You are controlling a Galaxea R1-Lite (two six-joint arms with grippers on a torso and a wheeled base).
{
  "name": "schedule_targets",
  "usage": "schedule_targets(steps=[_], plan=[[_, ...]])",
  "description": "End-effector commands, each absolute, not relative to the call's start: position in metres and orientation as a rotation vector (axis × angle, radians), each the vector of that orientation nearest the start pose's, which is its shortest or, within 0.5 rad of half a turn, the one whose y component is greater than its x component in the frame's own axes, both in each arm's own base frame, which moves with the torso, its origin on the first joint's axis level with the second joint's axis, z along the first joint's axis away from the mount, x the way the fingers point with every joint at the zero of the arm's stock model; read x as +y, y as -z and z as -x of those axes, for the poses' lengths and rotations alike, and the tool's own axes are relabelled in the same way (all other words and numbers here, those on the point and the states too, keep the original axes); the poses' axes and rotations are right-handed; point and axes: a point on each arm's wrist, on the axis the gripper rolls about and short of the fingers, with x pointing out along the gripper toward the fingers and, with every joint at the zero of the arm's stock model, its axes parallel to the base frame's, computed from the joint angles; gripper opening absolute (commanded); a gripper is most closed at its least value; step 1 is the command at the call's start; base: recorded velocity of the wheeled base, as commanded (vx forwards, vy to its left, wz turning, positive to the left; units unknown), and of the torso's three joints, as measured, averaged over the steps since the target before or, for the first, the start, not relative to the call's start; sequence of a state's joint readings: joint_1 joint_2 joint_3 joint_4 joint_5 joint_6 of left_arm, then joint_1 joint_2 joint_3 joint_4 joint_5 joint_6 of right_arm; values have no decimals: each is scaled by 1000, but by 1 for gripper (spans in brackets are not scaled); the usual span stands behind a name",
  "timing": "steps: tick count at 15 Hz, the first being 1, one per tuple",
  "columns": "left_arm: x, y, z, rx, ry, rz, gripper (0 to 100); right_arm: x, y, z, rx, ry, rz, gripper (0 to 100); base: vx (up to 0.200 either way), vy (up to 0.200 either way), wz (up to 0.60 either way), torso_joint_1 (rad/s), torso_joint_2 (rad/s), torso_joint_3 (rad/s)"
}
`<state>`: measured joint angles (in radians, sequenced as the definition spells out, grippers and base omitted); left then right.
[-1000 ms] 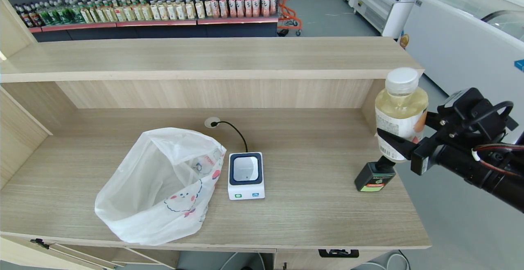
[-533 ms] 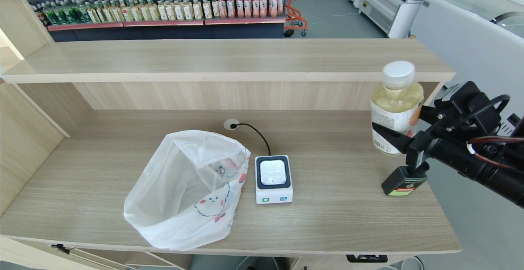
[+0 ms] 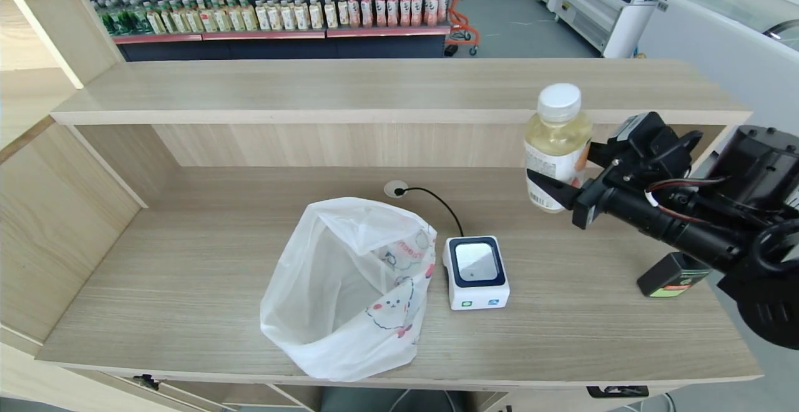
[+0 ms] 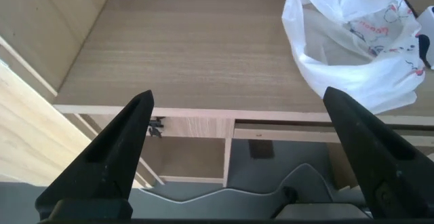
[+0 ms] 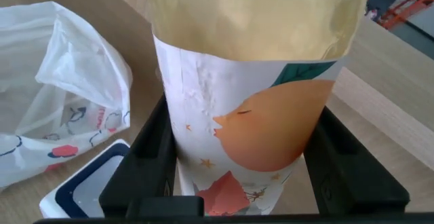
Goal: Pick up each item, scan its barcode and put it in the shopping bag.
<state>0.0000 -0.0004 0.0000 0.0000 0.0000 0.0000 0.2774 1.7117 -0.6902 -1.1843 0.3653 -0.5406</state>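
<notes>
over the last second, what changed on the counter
The right gripper, shut on the bottle, carried it toward the robot's left, away from above the small dark box and closer to the scanner. The camera shifted too. The bag, scanner and box stayed put.

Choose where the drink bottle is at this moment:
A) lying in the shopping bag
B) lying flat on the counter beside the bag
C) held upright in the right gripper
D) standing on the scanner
C: the right gripper is shut around the labelled part of the bottle, holding it upright, off to the right of the scanner and the shopping bag.
</notes>
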Motion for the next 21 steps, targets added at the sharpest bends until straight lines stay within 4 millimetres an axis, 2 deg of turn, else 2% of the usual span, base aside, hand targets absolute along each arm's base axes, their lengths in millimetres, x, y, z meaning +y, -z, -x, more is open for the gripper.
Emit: schedule_targets(steps=[1, 3, 7, 11, 21], plan=[[0, -75, 23, 0, 0, -2, 100, 99, -173, -315, -329, -624, 550, 0, 0, 200, 0, 7, 2, 2], [0, -75, 23, 0, 0, -3, 100, 102, -155, -326, -344, -648, 561, 0, 0, 200, 0, 2, 7, 0], [0, -75, 23, 0, 0, -2, 100, 108, -128, -338, -398, -745, 599, 0, 0, 0, 0, 0, 0, 0], [0, -75, 23, 0, 0, -2, 100, 101, -109, -348, -427, -773, 610, 0, 0, 0, 0, 0, 0, 0], [0, -75, 23, 0, 0, -2, 100, 103, -91, -358, -446, -858, 655, 0, 0, 0, 0, 0, 0, 0]])
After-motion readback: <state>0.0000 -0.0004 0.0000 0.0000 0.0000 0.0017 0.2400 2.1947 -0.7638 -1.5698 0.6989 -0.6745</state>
